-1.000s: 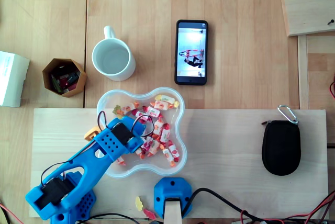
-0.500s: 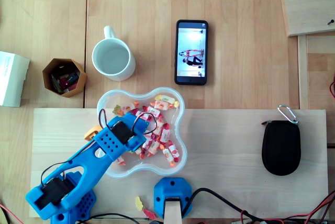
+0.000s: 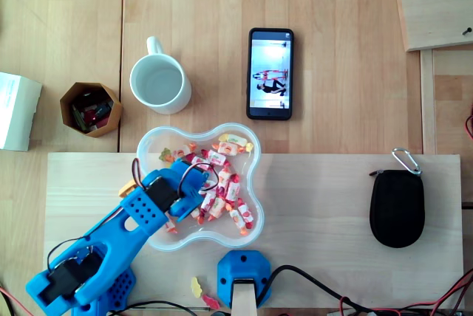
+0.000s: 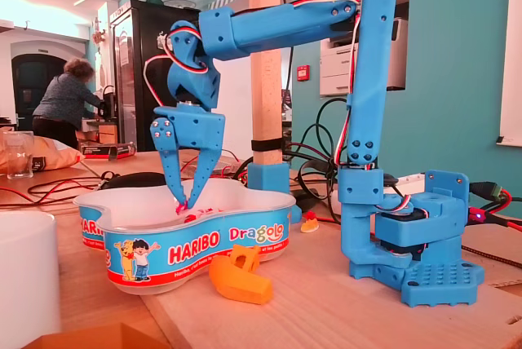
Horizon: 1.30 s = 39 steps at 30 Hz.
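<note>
- The blue arm's gripper points straight down into the Haribo tub, its 2 fingers drawn into a narrow V.
- The tips pinch 1 pink wrapped candy at about rim height, over the tub's left half in the fixed view.
- Most of the other candies lie heaped inside the tub.
- An orange plastic piece sits just in front of the tub.
- In the overhead view, a white mug and a smartphone lie beyond it.

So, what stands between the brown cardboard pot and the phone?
A white mug stands there, with bare table between it and the phone, as the overhead view shows.
</note>
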Tool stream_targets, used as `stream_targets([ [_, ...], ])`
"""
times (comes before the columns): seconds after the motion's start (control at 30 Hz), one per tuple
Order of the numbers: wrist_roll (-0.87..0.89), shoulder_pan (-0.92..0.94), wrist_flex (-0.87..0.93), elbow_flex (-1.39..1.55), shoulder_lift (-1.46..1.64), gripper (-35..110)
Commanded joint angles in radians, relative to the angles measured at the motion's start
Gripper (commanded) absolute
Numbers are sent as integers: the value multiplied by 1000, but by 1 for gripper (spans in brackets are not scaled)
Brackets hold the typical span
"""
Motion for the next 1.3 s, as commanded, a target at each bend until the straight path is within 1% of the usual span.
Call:
stream_targets([
  [0.0,-5,6,8,-14,84,-3],
  [1.27,26,-9,-11,-31,620,-3],
])
